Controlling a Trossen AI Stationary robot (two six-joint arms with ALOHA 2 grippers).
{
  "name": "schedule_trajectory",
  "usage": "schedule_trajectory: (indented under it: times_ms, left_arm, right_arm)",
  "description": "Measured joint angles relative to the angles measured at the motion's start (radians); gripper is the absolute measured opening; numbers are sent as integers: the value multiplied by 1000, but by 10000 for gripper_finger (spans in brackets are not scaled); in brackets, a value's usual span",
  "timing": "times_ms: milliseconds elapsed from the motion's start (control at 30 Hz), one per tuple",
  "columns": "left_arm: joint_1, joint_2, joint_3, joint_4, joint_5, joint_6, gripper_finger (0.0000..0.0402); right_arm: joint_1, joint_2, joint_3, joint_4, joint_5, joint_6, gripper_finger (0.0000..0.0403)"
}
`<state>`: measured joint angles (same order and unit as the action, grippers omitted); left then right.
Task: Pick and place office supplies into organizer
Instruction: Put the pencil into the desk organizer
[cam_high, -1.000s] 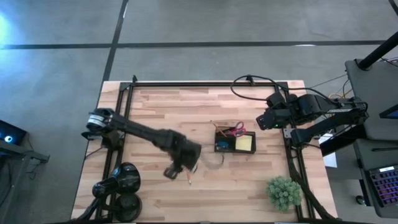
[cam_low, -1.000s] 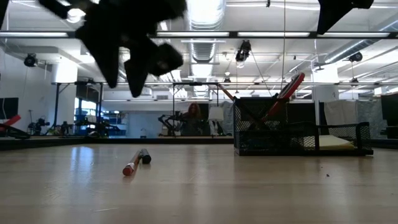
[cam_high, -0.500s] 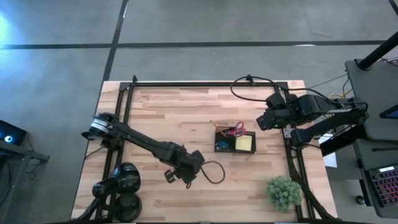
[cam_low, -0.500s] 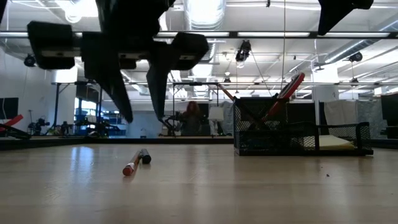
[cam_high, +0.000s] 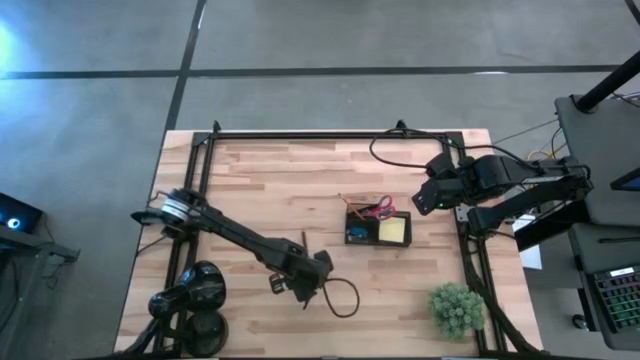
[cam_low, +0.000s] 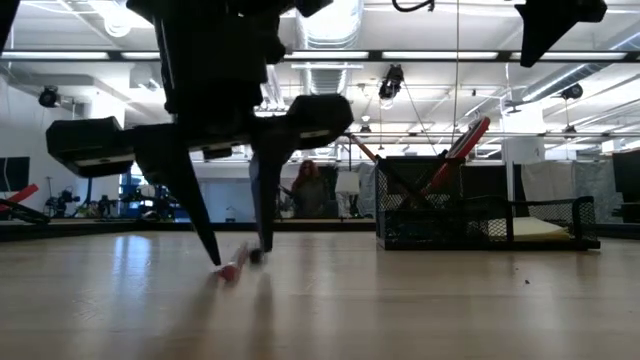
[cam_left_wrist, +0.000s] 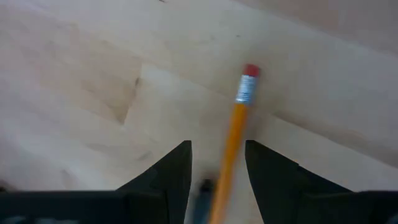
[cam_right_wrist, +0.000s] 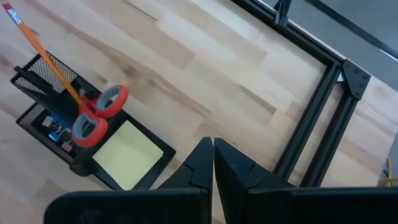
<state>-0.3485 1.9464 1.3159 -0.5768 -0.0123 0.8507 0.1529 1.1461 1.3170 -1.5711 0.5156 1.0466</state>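
Observation:
An orange pencil (cam_left_wrist: 231, 140) with a red eraser (cam_left_wrist: 250, 70) lies flat on the wooden table, with a small dark piece (cam_left_wrist: 202, 188) beside it. My left gripper (cam_high: 305, 290) (cam_left_wrist: 216, 163) is open and points down over it, one finger on each side of the pencil (cam_low: 232, 270), tips close to the table. The dark mesh organizer (cam_high: 378, 228) (cam_right_wrist: 37, 93) holds red-handled scissors (cam_right_wrist: 99, 112), a yellow note pad (cam_right_wrist: 127, 155), a pencil (cam_right_wrist: 43, 56) and a blue piece (cam_right_wrist: 53, 127). My right gripper (cam_high: 425, 197) (cam_right_wrist: 212, 158) is shut and hovers right of the organizer.
A green spiky plant ball (cam_high: 457, 308) sits at the near right corner. A black round lamp-like object (cam_high: 195, 298) stands at the near left. A black cable loop (cam_high: 342, 297) hangs beside my left gripper. A black frame rail (cam_right_wrist: 317, 118) edges the table.
My left gripper has sunk toward the table and gone toward the near edge while rolling its wrist. Its fingers, earlier high above the pencil, now stand on either side of it.

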Motion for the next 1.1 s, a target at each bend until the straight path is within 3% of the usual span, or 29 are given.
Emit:
schedule_trajectory:
  times_ms: [400, 500, 733, 967, 1100]
  left_arm:
    - [-7, 20, 2, -10, 2, -7, 133]
    - [-5, 20, 1, -14, 10, -7, 109]
    - [3, 21, -1, -13, 44, -6, 12]
    - [5, 20, 0, -8, 36, -13, 6]
    - [17, 11, 15, -30, 27, -99, 3]
  right_arm:
    - [0, 0, -3, 0, 0, 0, 9]
    - [0, 0, -3, 0, 0, 1, 9]
    - [0, 0, -3, 0, 0, 19, 9]
    - [0, 0, -3, 0, 0, 41, 9]
    - [0, 0, -3, 0, 1, 54, 9]
